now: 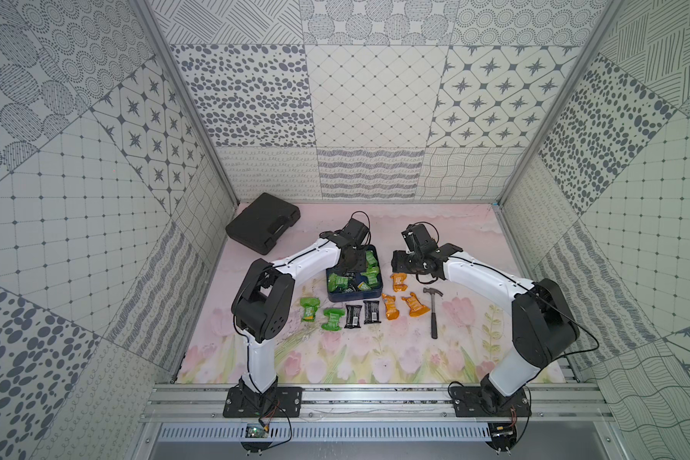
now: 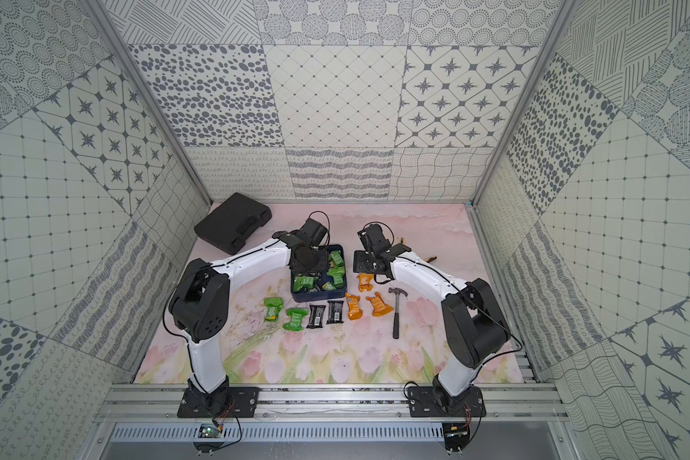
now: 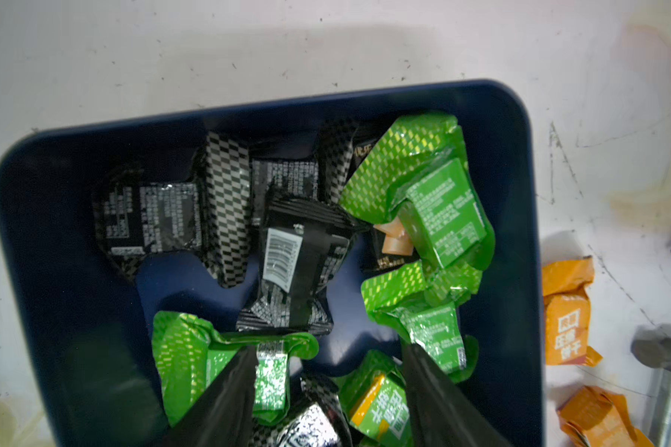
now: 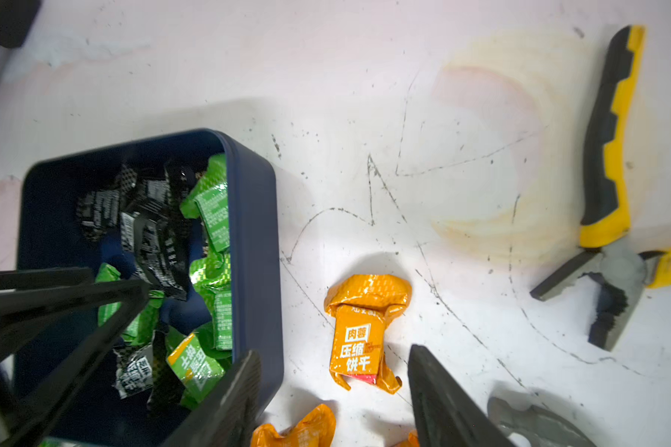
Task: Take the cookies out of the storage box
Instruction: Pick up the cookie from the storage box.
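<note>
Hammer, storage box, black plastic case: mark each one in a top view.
hammer (image 1: 433, 316), in a top view, middle of its handle.
storage box (image 1: 359, 297), in a top view, its near wall.
black plastic case (image 1: 263, 228), in a top view, centre of its lid.

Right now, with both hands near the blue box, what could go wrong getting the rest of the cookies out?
The left hand hangs open over overlapping cookies in the storage box; it may pinch two, or only a wrapper edge that slips. The right hand is open beside the box wall, by an orange cookie; swinging in could knock the box or hit the left hand.
</note>
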`<state>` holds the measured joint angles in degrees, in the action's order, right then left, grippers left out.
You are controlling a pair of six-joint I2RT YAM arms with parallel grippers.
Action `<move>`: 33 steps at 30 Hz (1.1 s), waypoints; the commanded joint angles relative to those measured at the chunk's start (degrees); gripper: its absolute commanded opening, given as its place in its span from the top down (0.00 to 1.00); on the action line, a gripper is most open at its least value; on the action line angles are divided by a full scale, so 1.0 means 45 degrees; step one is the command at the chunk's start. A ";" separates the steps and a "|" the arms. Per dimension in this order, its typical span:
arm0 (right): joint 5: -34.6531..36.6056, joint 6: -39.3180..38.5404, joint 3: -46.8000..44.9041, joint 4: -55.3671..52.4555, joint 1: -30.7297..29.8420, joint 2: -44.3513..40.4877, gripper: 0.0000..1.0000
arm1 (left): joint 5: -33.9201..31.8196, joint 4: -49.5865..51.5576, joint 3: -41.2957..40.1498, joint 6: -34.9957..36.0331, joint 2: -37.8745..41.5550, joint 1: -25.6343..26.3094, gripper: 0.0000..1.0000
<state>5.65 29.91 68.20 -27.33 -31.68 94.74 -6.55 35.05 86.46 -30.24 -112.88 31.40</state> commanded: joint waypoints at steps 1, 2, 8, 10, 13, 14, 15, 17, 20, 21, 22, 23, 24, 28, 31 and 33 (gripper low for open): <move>0.0342 0.0255 -0.0500 0.0185 0.0068 -0.0360 0.35 | -0.0588 0.0840 0.0755 0.1082 -0.0761 0.0018 0.34; 0.0344 0.0290 -0.0585 0.0172 0.0097 -0.0431 0.35 | -0.0668 0.0857 0.0840 0.1147 -0.0890 0.0009 0.34; 0.0348 0.0384 -0.0838 0.0136 0.0131 -0.0720 0.37 | -0.0830 0.0867 0.1216 0.1256 -0.1610 -0.0155 0.37; 0.0338 0.0384 -0.0838 0.0127 0.0148 -0.0741 0.37 | -0.0926 0.0781 0.1256 0.1174 -0.1762 -0.0199 0.39; 0.0329 0.0384 -0.0818 0.0115 0.0184 -0.0758 0.38 | -0.0914 0.0528 0.1311 0.1192 -0.1952 -0.0200 0.42; 0.0327 0.0384 -0.0793 0.0117 0.0200 -0.0760 0.38 | -0.0890 0.0518 0.1367 0.1188 -0.2016 -0.0200 0.44; 0.0327 0.0384 -0.0801 0.0107 0.0194 -0.0767 0.38 | -0.0889 0.0514 0.1426 0.1192 -0.2109 -0.0212 0.46; 0.0339 0.0404 -0.0801 0.0105 0.0204 -0.0785 0.39 | -0.0894 0.0476 0.1491 0.1149 -0.2210 -0.0199 0.51; 0.0331 0.0481 -0.0820 0.0117 0.0206 -0.0838 0.40 | -0.0962 0.0397 0.1488 0.1153 -0.2240 -0.0200 0.59; 0.0329 0.0510 -0.0840 0.0106 0.0205 -0.0850 0.40 | -0.1001 0.0405 0.1472 0.1144 -0.2240 -0.0209 0.61; 0.0326 0.0538 -0.0859 0.0113 0.0204 -0.0873 0.40 | -0.1040 0.0393 0.1462 0.1172 -0.2218 -0.0220 0.63; 0.0349 0.0541 -0.0869 0.0116 0.0214 -0.0892 0.40 | -0.1055 0.0350 0.1437 0.1188 -0.2201 -0.0202 0.64; 0.0367 0.0560 -0.0879 0.0107 0.0205 -0.0915 0.40 | -0.1076 0.0318 0.1414 0.1211 -0.2152 -0.0200 0.66; 0.0395 0.0589 -0.0898 0.0117 0.0209 -0.0975 0.41 | -0.1087 0.0263 0.1301 0.1212 -0.1867 -0.0195 0.71; 0.0385 0.0619 -0.0905 0.0116 0.0215 -0.0990 0.41 | -0.1011 0.0254 0.1201 0.1120 -0.1498 -0.0212 0.71; 0.0397 0.0638 -0.0918 0.0117 0.0207 -0.0965 0.41 | -0.0895 0.0259 0.1058 0.0994 -0.1164 -0.0199 0.72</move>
<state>6.74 32.05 64.69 -27.59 -30.92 91.85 -10.68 36.56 91.83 -25.74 -120.79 30.57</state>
